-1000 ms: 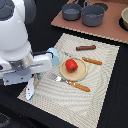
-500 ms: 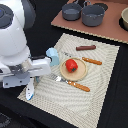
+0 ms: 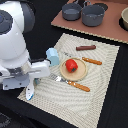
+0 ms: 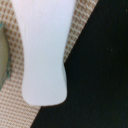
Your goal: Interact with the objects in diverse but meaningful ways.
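Note:
My gripper [image 3: 29,83] hangs at the exterior view's left over the near-left edge of the woven placemat [image 3: 95,95], shut on the white-and-blue fish [image 3: 30,92], which points down from it. The wrist view is filled by the fish's white body [image 4: 45,50], with mat and black table behind it; no fingers show there. A light blue cup [image 3: 52,56] stands just behind the arm. The red tomato [image 3: 71,65] sits on the round wooden plate [image 3: 80,74]. The brown sausage [image 3: 86,48] lies farther back on the mat. A grey saucepan [image 3: 93,15] stands on the brown board at the back.
An orange-handled knife [image 3: 92,61] lies beside the plate and an orange-handled fork [image 3: 72,84] in front of it. A second grey pot [image 3: 71,11] and a bowl [image 3: 124,18] share the brown board [image 3: 112,30]. Black table surrounds the mat.
Almost nothing differs: the arm and the fish stay at the mat's left edge with only a slight shift.

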Available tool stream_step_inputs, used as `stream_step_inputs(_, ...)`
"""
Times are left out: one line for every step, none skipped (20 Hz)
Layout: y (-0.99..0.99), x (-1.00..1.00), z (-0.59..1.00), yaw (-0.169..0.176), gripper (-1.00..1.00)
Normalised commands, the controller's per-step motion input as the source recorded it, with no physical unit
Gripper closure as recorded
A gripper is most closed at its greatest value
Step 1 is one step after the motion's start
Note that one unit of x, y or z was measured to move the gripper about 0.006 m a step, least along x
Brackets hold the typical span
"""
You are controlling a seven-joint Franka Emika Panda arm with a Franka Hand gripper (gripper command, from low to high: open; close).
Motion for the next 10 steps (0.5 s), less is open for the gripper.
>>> stream_step_inputs(-0.11,0.04,-0.14,-0.017,1.00)
stream_step_inputs(-0.10,0.05,-0.13,-0.017,1.00)
stream_step_inputs(-0.11,0.05,-0.13,-0.015,1.00)
stream_step_inputs(-0.11,0.07,-0.11,-0.013,1.00)
stream_step_inputs(-0.10,0.09,-0.11,-0.012,1.00)
stream_step_inputs(-0.10,0.09,-0.11,-0.011,1.00)
stream_step_inputs(-0.10,0.09,-0.09,-0.010,1.00)
stream_step_inputs(-0.07,0.10,-0.08,-0.009,1.00)
stream_step_inputs(-0.08,0.09,-0.05,-0.009,1.00)
stream_step_inputs(-0.07,0.11,0.00,-0.009,1.00)
